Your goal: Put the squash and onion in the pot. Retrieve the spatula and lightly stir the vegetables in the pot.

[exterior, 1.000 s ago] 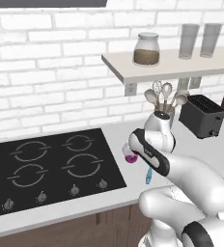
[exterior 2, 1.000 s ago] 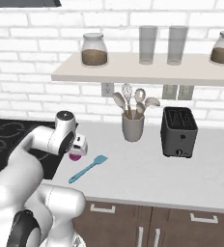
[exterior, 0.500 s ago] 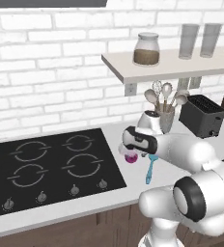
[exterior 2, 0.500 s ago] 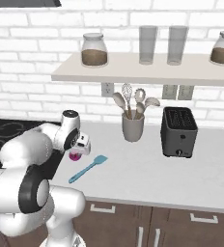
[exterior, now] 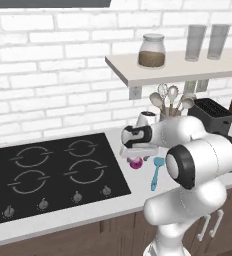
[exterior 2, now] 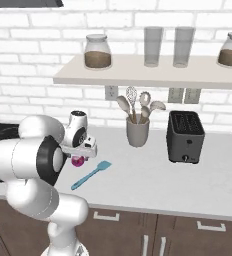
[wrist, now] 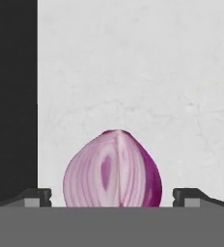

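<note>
The arm is reaching low over the white bench [exterior 2: 153, 185], with its gripper [exterior: 136, 156] poised right above the onion [exterior: 136, 162], which is sitting on the bench just beside the right edge of the black cooktop [exterior: 53, 175]. In the hand view the onion [wrist: 113, 170] is lying between the two fingers [wrist: 35, 197], which are standing wide apart, one on each side of the bulb with a clear gap of bench showing on both sides, so nothing is being gripped. The bulb is showing its cut, pale striped face on one half and a darker purple skin on the other. From the right base view the onion [exterior 2: 78, 160] is peeking out pink beneath the gripper [exterior 2: 80, 155]. The spatula [exterior 2: 91, 175] is lying flat on the bench just beside the onion, apart from it, its blade pointing toward the back wall and its stem running toward the bench's front edge; in the left base view the spatula [exterior: 156, 172] is resting to the right of the onion. Farther back, a grey utensil crock [exterior 2: 138, 131] is holding pale spoons and a whisk, and a dark toaster [exterior 2: 185, 136] is standing to its right.
</note>
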Controlling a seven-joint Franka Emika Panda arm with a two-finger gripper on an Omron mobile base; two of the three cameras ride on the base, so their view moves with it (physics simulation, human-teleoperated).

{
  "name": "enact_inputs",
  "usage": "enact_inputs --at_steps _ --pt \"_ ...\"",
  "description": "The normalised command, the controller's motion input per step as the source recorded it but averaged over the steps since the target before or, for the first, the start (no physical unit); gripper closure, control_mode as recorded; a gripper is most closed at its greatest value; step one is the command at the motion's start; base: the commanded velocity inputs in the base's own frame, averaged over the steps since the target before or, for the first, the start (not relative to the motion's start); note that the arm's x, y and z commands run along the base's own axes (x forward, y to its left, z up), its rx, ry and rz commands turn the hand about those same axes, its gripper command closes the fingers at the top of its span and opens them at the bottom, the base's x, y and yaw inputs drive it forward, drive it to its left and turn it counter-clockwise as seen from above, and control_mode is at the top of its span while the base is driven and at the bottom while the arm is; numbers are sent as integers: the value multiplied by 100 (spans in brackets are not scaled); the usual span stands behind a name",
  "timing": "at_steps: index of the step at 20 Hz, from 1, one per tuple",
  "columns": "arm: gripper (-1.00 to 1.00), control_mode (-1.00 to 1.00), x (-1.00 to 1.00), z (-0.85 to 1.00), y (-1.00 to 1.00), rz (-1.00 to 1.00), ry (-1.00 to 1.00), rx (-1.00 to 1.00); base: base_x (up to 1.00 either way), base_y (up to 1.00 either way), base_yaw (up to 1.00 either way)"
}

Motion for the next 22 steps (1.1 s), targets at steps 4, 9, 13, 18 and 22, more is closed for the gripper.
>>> enact_inputs --at_steps 4,9,13,18,22 --pt "-100 -100 5 -30 0 0 8 -5 0 0 0" --pt "-100 -100 0 -35 0 0 9 -7 0 0 0" --pt "-100 -100 0 -26 0 0 5 -2 0 0 0" --pt "100 -100 -12 -21 0 0 1 0 0 0 0" --pt "100 -100 -3 -17 -2 0 0 0 0 0 0"
